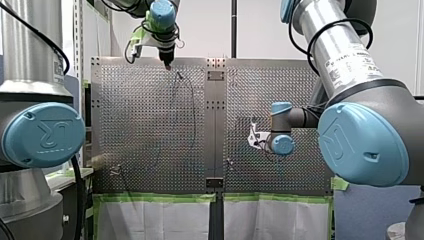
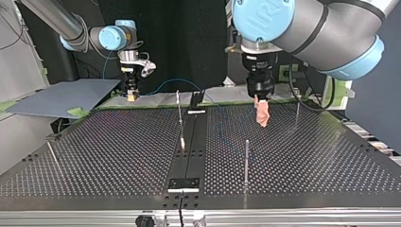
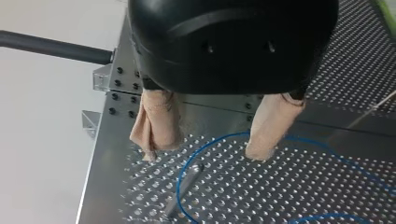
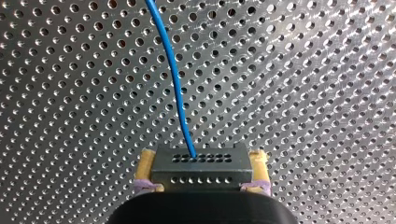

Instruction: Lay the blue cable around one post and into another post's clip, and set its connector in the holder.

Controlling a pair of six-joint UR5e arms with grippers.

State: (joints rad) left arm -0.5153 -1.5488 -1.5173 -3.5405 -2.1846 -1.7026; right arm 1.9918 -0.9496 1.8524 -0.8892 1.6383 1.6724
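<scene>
Blue cable (image 4: 175,74) runs straight out ahead of my right gripper (image 4: 202,164). Its connector (image 4: 201,176), a small metal block with rows of holes, is clamped between the yellow pads (image 4: 147,161), just over the perforated table (image 4: 303,70).

Over at my left gripper (image 3: 204,153), the beige fingers (image 3: 156,121) stand wide apart with nothing in them. The cable curves across the plate under the gap, with a thin post (image 3: 184,186) just ahead of the fingertips.

The risk here, I'd say, is that the left fingers close and miss so thin a cable lying flat, or knock the post. A hard pull from the right could also drag the loop off line.

The right wrist view best shows the grip on the connector. The top view best shows the cable arcing away from the right fingers, and the other upright posts (image 2: 246,161) well clear of both grippers.
</scene>
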